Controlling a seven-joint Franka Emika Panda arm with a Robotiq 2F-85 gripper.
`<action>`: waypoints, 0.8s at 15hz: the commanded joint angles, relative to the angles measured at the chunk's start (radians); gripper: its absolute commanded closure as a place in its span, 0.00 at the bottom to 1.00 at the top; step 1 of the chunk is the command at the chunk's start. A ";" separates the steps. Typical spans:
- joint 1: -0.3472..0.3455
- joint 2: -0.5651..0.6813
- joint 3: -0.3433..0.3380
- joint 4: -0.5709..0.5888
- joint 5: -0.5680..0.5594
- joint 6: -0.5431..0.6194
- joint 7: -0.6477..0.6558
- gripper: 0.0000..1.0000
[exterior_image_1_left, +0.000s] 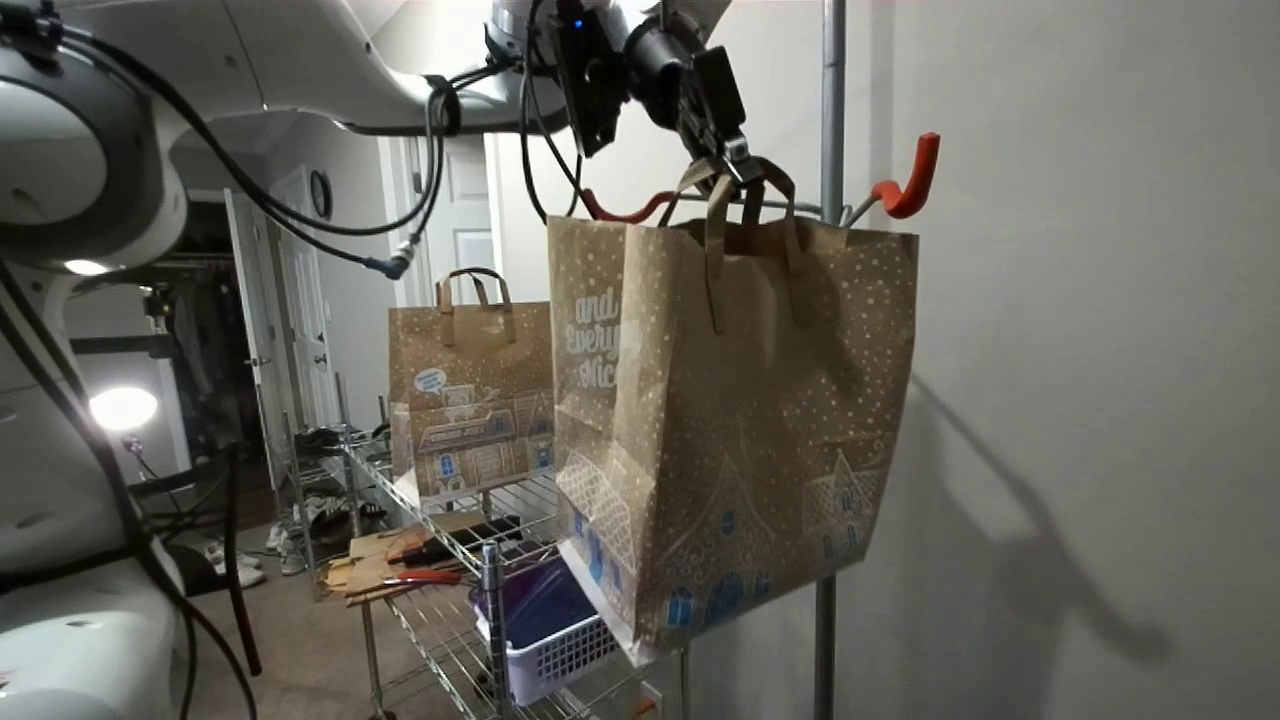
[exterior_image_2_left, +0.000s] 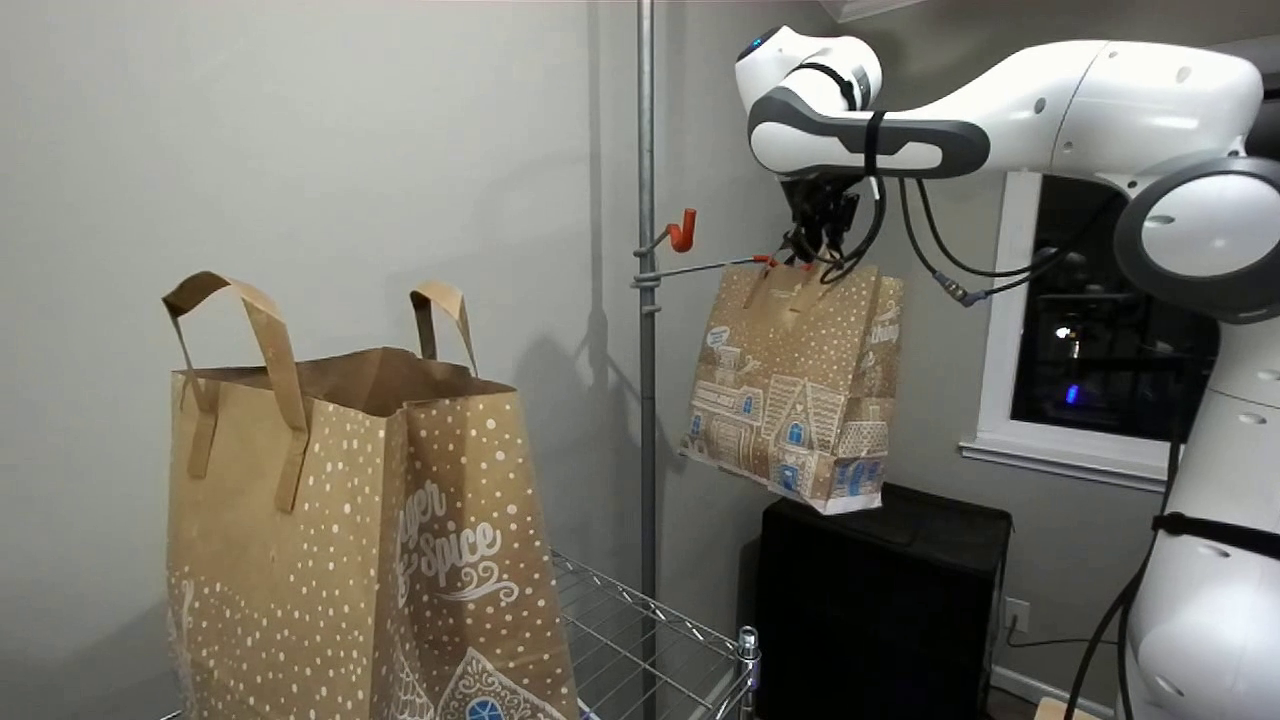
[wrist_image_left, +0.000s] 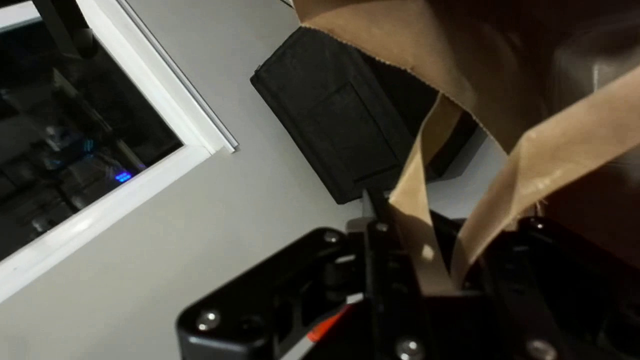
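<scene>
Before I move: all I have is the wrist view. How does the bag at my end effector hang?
Observer: At a slant. In an exterior view, the bag is plainly tilted off vertical.
Operator: I see no other bag. Is there one?
Observer: Yes, a second paper bag stands open on a wire shelf.
Operator: And anything jutting out nearby?
Observer: A metal pole carries an upturned red hook.

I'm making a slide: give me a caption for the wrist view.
Gripper holding a paper bag by its handle, black box and window beyond.
</scene>
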 joint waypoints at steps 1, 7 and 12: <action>0.003 -0.052 -0.002 -0.033 0.047 0.042 -0.093 0.94; 0.037 -0.066 0.052 -0.065 0.020 0.161 0.093 0.94; 0.051 -0.101 0.068 -0.144 0.031 0.286 0.220 0.94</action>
